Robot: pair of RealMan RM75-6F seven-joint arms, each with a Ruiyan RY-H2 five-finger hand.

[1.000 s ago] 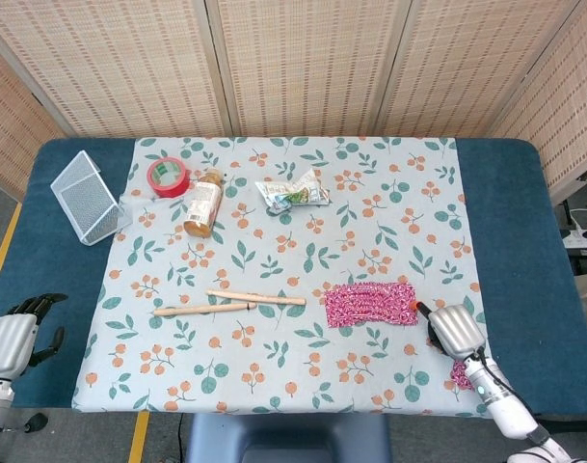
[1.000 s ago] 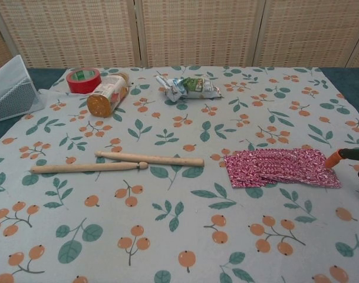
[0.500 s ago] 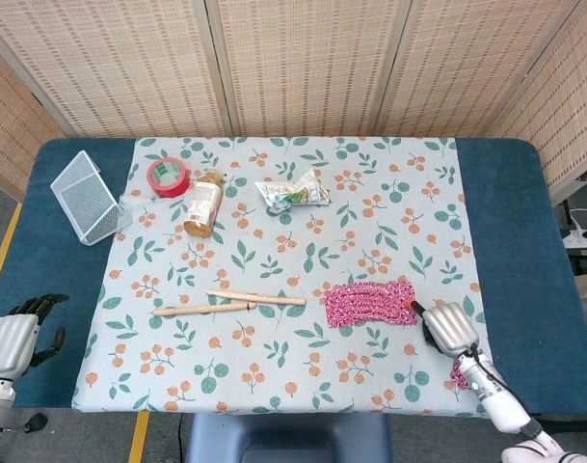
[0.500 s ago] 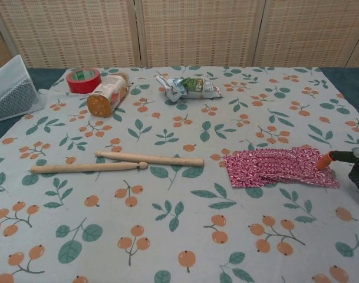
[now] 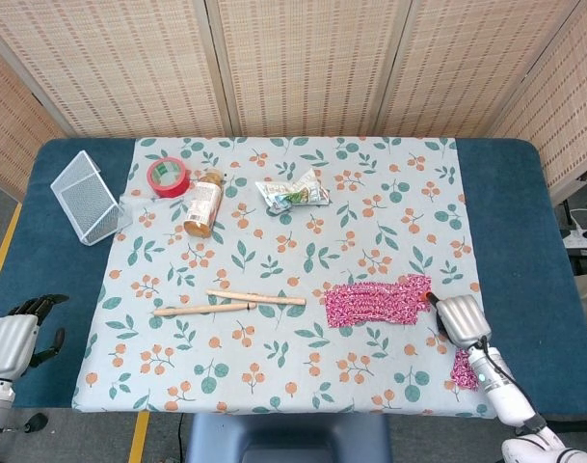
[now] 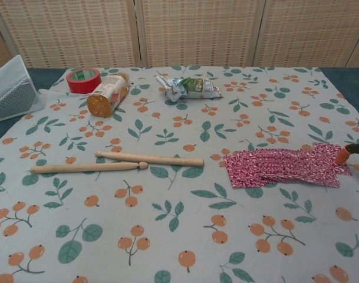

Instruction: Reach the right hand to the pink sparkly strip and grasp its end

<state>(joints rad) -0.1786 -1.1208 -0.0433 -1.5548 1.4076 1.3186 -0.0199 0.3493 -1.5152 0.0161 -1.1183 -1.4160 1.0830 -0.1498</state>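
Step in hand: the right hand [image 5: 461,319] sits at the lower right of the head view, an orange-tipped finger touching the right end of the pink sparkly strip [image 5: 374,302]. I judge this the moment of pulling the end to the right, not of reaching.
Strip: it lies flat, folded on itself, right of centre on the floral cloth [image 5: 293,203]; its right corner looks lifted and pulled toward the hand. A second pink bit shows below the wrist; what it is I cannot tell.
Right hand's hold: seen from the back, fingers hidden beneath. The chest view shows one orange fingertip [image 6: 343,155] against the strip's edge. Whether it truly pinches, I cannot tell.
Left hand: the left hand [image 5: 15,335] hangs off the lower left table corner, dark fingers apart, holding nothing.
Next move: probably a further pull on that corner, followed by a slight lift.
Nearby: two wooden sticks [image 5: 230,302] lie left of the strip, close together.
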